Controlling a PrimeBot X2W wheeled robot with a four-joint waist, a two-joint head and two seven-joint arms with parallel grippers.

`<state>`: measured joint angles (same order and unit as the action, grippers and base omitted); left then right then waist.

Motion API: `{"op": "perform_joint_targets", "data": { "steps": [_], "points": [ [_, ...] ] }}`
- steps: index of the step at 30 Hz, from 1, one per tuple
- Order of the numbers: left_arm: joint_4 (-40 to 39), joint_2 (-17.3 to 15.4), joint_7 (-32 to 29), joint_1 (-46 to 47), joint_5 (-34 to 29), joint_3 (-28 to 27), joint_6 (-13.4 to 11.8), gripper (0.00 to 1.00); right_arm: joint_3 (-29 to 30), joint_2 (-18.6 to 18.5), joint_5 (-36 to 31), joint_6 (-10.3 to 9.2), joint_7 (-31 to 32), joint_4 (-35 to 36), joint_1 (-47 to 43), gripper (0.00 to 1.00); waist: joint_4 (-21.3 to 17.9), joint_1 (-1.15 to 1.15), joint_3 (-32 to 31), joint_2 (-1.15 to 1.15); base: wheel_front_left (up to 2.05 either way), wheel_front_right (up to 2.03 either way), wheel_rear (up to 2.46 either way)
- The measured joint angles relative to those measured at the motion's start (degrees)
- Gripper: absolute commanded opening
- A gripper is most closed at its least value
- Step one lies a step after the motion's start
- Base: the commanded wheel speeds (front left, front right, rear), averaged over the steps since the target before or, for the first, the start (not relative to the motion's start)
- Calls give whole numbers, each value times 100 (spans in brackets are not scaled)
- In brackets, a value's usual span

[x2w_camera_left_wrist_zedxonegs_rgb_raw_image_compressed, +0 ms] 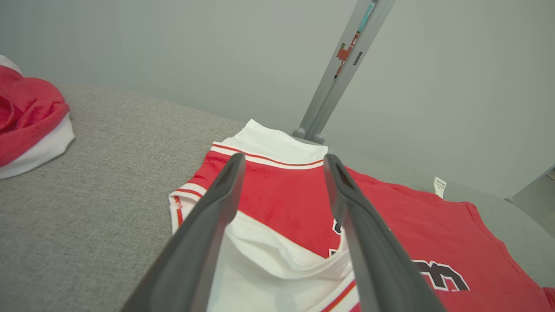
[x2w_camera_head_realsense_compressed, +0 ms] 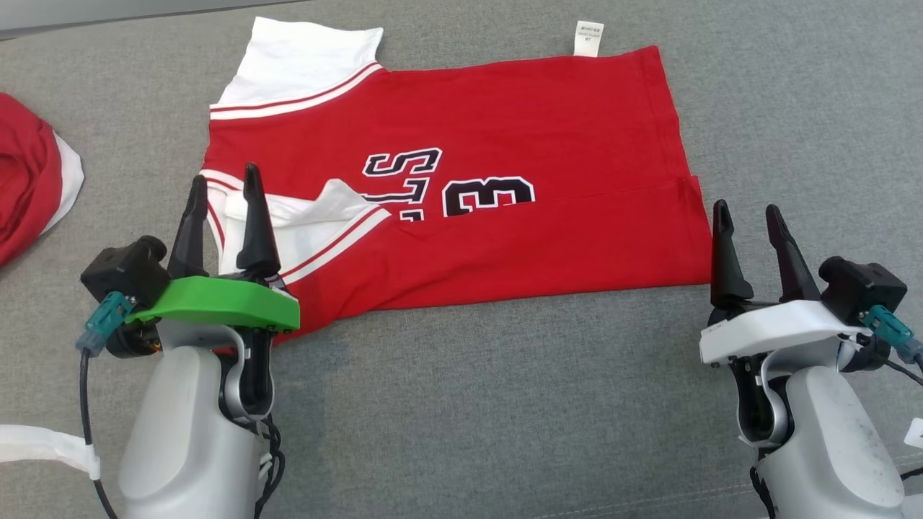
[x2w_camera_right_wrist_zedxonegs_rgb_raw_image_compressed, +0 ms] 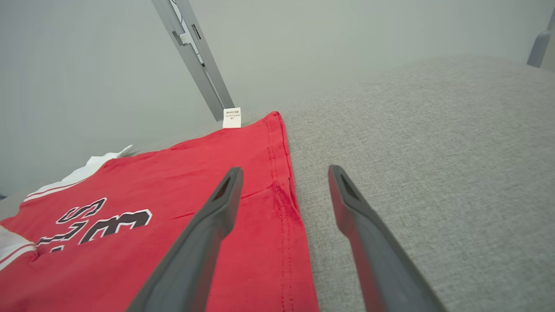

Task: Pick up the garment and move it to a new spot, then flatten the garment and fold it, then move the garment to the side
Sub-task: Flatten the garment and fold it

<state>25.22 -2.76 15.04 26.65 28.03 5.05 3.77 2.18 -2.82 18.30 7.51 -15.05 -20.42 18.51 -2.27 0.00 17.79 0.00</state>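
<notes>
the dark fingers (x2w_camera_head_realsense_compressed: 256,216) of my left gripper (x2w_camera_head_realsense_compressed: 223,175) are standing wide, holding nothing, over the near sleeve of the red jersey with white sleeves and black lettering (x2w_camera_head_realsense_compressed: 505,130). the right gripper (x2w_camera_head_realsense_compressed: 746,207) is gaping wide too, just beside its hem. the jersey is lying flat on the grey fabric surface (x2w_camera_head_realsense_compressed: 469,404), looking folded once lengthwise. i'm judging another fold and the move aside are remaining. i'm counting one spread jersey, one bunched red-and-white cloth (x2w_camera_head_realsense_compressed: 29,180) and two grippers.

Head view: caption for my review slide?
Left pincer and right pincer, both open, at opposite ends of a folded red jersey.
</notes>
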Motion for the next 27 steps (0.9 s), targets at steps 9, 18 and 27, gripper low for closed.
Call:
{"op": "perform_joint_targets", "data": {
  "steps": [9, 18, 27],
  "points": [
    [-645, 0, 1, -414, -201, -285, 80, 100, 108, 1, -293, 0, 7, 476, -461, 100, 48, 0, -139, 0, 0, 0, 0],
    [-327, -36, -312, -1339, -170, -342, 75, 100, 290, 1, -514, 0, 580, 573, -836, 100, 231, 0, -430, 0, 0, 0, 0],
    [-313, -71, -1791, -1663, 293, -312, -193, 100, 307, 0, -541, 1, 847, 777, -920, 100, 319, 0, -494, 0, 0, 0, 0]
  ]
}}
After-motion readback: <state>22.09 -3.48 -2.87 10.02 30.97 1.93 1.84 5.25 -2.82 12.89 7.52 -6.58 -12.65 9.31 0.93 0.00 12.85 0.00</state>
